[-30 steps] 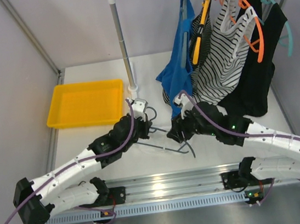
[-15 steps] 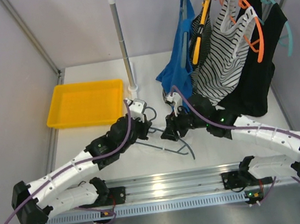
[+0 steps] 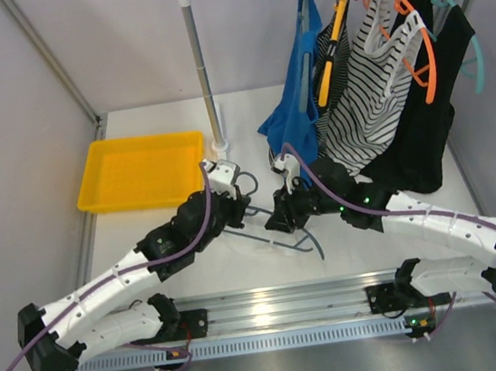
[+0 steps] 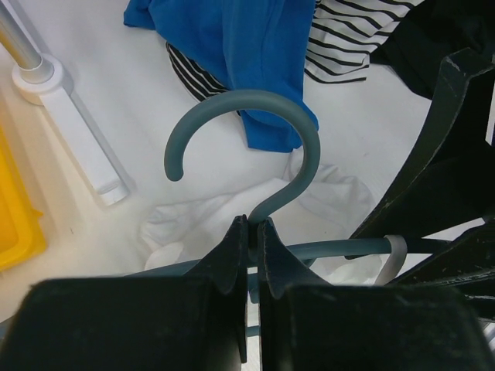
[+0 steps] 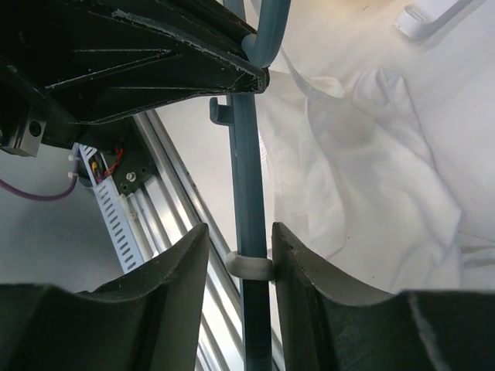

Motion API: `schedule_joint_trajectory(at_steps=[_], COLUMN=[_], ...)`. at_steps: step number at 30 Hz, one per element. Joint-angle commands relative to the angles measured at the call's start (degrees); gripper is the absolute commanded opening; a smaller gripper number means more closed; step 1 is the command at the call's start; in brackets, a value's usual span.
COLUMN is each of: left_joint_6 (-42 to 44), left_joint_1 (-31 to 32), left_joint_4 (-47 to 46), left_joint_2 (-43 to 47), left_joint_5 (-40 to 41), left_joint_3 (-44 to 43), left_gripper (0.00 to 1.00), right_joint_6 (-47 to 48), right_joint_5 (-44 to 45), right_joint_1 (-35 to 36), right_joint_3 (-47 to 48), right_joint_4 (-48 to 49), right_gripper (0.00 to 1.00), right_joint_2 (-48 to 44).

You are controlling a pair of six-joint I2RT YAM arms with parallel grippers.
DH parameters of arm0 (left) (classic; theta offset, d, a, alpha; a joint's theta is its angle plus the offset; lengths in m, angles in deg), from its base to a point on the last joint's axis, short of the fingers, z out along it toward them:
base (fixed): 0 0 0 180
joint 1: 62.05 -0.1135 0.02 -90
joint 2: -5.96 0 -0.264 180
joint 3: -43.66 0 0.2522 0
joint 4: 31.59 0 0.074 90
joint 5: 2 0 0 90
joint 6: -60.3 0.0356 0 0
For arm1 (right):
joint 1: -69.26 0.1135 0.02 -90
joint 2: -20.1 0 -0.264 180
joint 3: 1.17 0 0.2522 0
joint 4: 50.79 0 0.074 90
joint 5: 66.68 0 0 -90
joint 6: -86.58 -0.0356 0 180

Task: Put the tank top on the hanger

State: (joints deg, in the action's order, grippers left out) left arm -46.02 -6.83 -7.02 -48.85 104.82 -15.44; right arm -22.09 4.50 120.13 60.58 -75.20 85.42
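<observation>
The grey-blue hanger (image 4: pixel 305 139) lies low over the table, its hook pointing away. My left gripper (image 4: pixel 253 224) is shut on its neck just below the hook. The white tank top (image 4: pixel 193 220) lies crumpled on the table under the hanger. One narrow strap (image 5: pixel 249 267) is looped round the hanger (image 5: pixel 249 170) arm. My right gripper (image 5: pixel 240 228) straddles that arm at the strap, jaws apart: the right finger touches the strap, the left finger stands clear of it. Seen from above, the left gripper (image 3: pixel 238 212) and right gripper (image 3: pixel 280 222) meet over the hanger (image 3: pixel 304 247).
A yellow tray (image 3: pixel 141 170) sits at the back left. The rack pole (image 3: pixel 203 72) and its base (image 3: pixel 220 145) stand just behind the grippers. On the rail hang a blue top (image 3: pixel 297 106), a striped top (image 3: pixel 366 106), a black garment (image 3: pixel 423 126), orange hangers (image 3: pixel 421 44) and a teal hanger (image 3: pixel 471 37).
My right arm has swung in to the left over the hanger arm, and its jaws have narrowed. The left gripper with the hanger has risen slightly.
</observation>
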Motion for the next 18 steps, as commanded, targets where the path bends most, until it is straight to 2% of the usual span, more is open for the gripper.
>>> schedule_joint_trajectory(at_steps=[1,4,7,8,9,16,18], left_joint_6=[0.8,0.8,0.7,0.7,0.7,1.1,1.1], left_joint_1=[0.1,0.3,0.3,0.3,0.4,0.6,0.6], left_joint_4=[-1.1,-1.1,-1.1,-1.1,-1.1,0.7,1.1], left_joint_2=[1.7,2.0,2.4,2.5,2.5,2.3,2.3], left_joint_5=[0.5,0.5,0.7,0.7,0.8,1.6,2.2], left_joint_3=[-2.6,-2.7,-3.3,-3.4,-3.7,-6.5,-7.1], left_gripper=[0.00,0.00,0.00,0.00,0.00,0.00,0.05], right_joint_6=[-0.2,-0.5,-1.1,-1.3,-1.4,-2.5,-2.6], right_joint_5=[1.1,1.5,2.3,2.9,3.2,10.1,13.6], right_joint_1=[0.6,0.8,1.2,1.3,1.5,3.6,4.1], right_joint_3=[0.4,0.7,1.3,1.5,1.7,2.8,2.8], right_joint_4=[2.9,2.8,2.5,2.3,2.2,2.6,2.9], right_gripper=[0.39,0.34,0.18,0.07,0.01,0.00,0.00], right_joint_2=[-0.5,-0.6,-0.5,-0.5,-0.7,-4.3,-6.1])
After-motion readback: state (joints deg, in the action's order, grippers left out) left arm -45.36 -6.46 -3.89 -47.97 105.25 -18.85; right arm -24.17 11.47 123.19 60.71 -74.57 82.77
